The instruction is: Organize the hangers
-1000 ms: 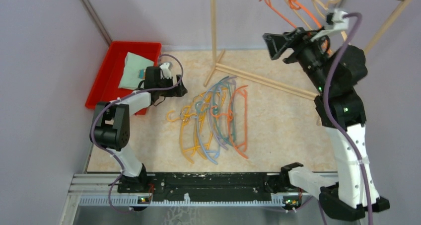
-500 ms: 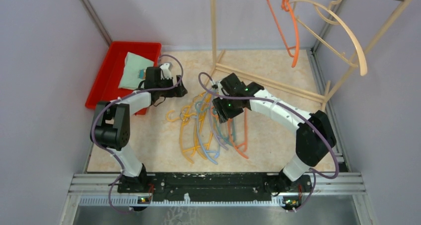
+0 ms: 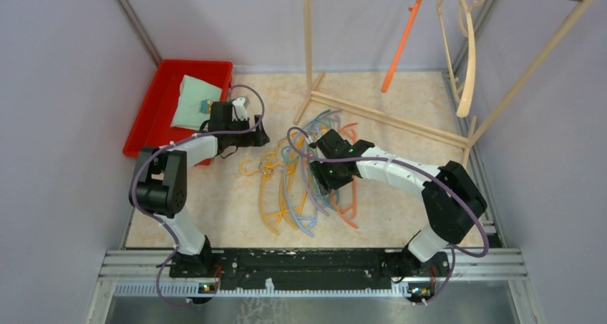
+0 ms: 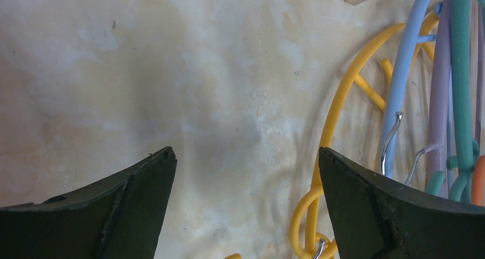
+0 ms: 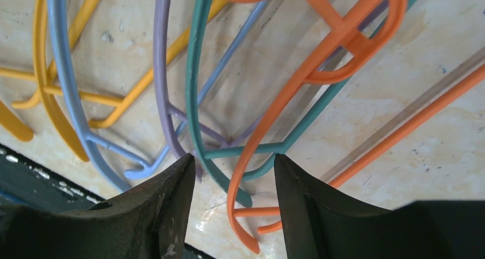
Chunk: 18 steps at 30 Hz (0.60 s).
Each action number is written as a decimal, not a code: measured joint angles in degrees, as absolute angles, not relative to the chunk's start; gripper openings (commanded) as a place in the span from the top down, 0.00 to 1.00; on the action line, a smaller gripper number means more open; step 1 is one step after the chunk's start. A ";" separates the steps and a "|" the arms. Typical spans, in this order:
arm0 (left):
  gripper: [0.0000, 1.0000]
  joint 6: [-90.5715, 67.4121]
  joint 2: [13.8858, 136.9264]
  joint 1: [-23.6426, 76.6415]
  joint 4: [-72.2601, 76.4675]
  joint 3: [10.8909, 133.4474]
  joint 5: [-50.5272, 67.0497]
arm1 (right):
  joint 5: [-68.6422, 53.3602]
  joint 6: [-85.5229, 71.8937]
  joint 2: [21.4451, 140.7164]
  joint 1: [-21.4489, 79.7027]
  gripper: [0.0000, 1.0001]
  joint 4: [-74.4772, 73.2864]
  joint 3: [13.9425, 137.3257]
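Hangers (image 3: pixel 290 195) mostly sit in one tangled pile in the middle of the worktop (image 3: pixel 401 174), hooks pointing left-ish, all overlapping each other. Two aren't in the pile: a hanging orange hanger (image 3: pixel 401 45) and a beige hanger (image 3: pixel 469 66) dangle from the rail of the wooden rack (image 3: pixel 308 38) at the far right.

The right arm is stretched over the right side of the pile with its end effector (image 3: pixel 326 174) low over the hangers. In its wrist view the right end effector (image 5: pixel 233 156) has its jaws partly apart. The lower bars of a teal hanger (image 5: pixel 193 87) and an orange hanger (image 5: pixel 286 87) run into the gap between them. The gap looks wider than those thin bars, so nothing looks pinched. A lavender hanger (image 5: pixel 162 70) passes just by the left-hand fingertip in that view. A light blue hanger (image 5: pixel 57 70) lies further out to that side, crossing some yellow ones.

The left end effector (image 3: pixel 258 134) hangs at the far left edge of the pile, just beside the red tray (image 3: pixel 154 102), which has a pale green cloth (image 3: pixel 190 99) in it. From its wrist camera the left end effector (image 4: pixel 246 150) is spread wide over bare worktop, holding nothing. A yellow hanger (image 4: pixel 336 110) curves past right by one fingertip, and I can't tell whether they touch.
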<state>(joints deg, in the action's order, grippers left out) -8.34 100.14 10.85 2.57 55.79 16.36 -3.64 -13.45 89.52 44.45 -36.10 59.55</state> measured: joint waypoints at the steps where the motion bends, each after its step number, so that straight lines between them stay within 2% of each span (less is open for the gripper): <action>1: 0.01 -8.12 99.83 10.85 2.46 55.44 16.34 | -2.52 -13.78 89.52 44.45 0.47 -35.42 59.46; 12: 0.01 -7.86 96.25 10.85 2.09 52.75 16.56 | -0.03 -15.29 91.72 44.45 0.53 -29.15 57.25; 18: 0.01 -7.88 93.93 10.85 2.11 49.95 16.53 | 2.07 -15.70 92.16 44.45 0.69 -28.88 55.48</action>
